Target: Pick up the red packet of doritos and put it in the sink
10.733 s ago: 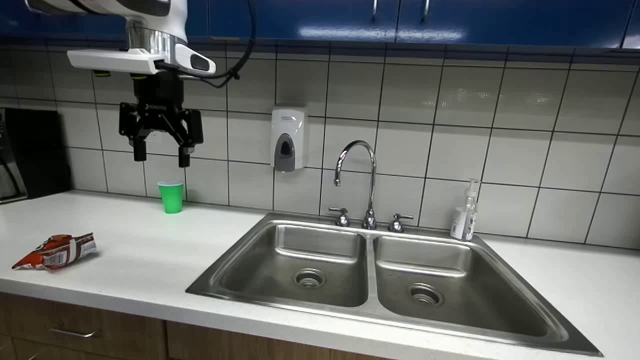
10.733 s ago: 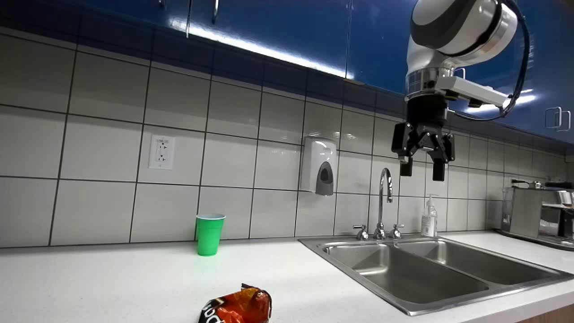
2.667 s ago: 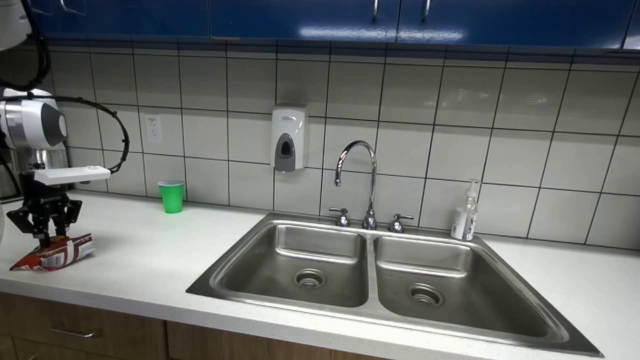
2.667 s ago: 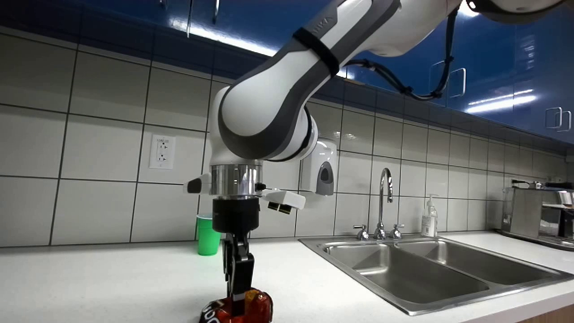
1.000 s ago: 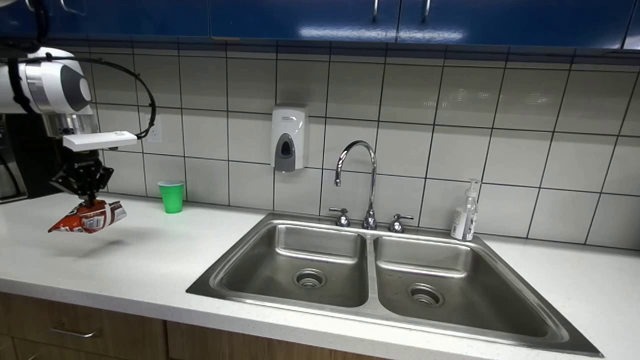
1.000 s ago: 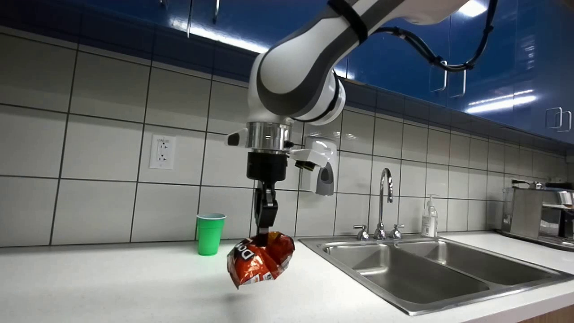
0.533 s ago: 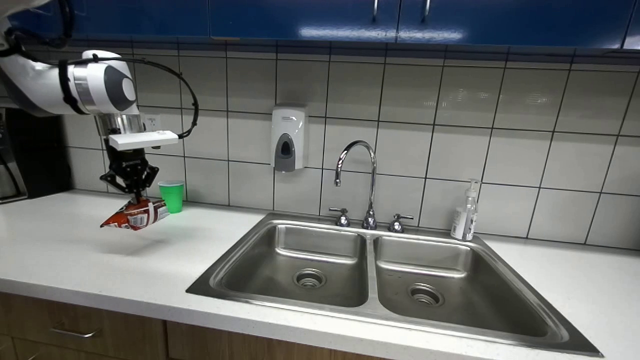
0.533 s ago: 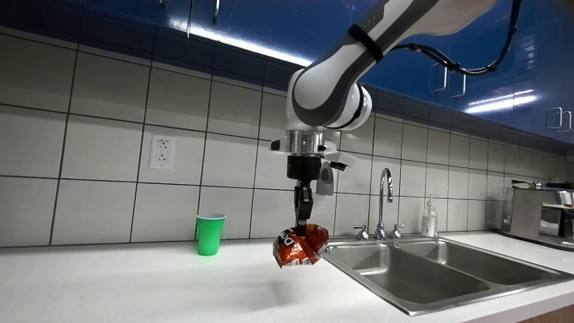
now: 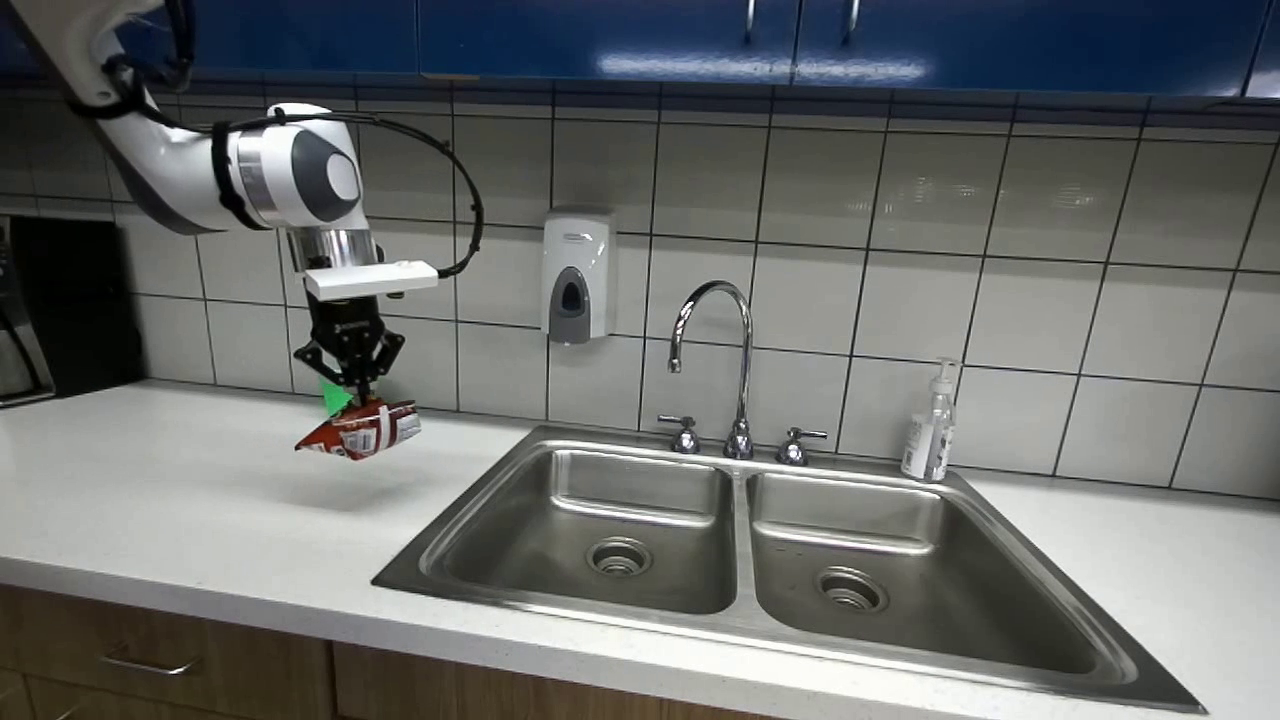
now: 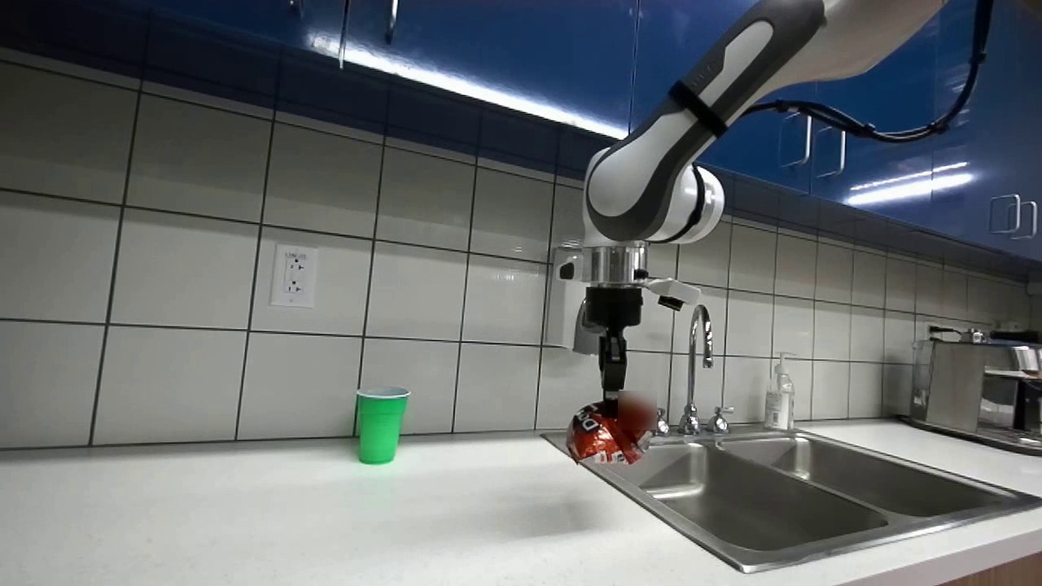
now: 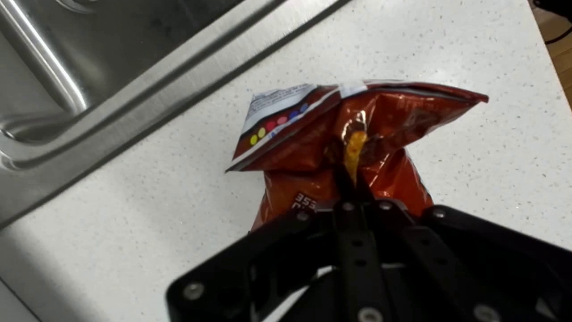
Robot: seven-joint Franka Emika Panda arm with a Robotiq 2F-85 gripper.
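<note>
The red packet of doritos (image 9: 360, 432) hangs in the air above the white counter, a short way left of the sink (image 9: 738, 560) in an exterior view. My gripper (image 9: 364, 396) points down and is shut on the packet's pinched middle. From the wrist, the fingers meet in a fold of the packet (image 11: 402, 114), with a yellow sliver of it between them; the fingertips are sunk out of sight. The sink's steel rim (image 11: 178, 85) crosses the upper left there. In an exterior view the packet (image 10: 601, 439) overlaps the back left corner of the sink (image 10: 663, 513).
A green cup (image 10: 380, 427) stands on the counter by the wall, mostly hidden behind gripper and packet in an exterior view. The gooseneck faucet (image 9: 745, 370) rises behind the sink. A soap bottle (image 9: 930, 430) stands at the sink's back corner; a wall dispenser (image 9: 578, 275) hangs nearby.
Earlier the packet lay on the counter with my gripper open and apart. Since then the gripper has shut on it, lifted it and carried it right, closer to the sink.
</note>
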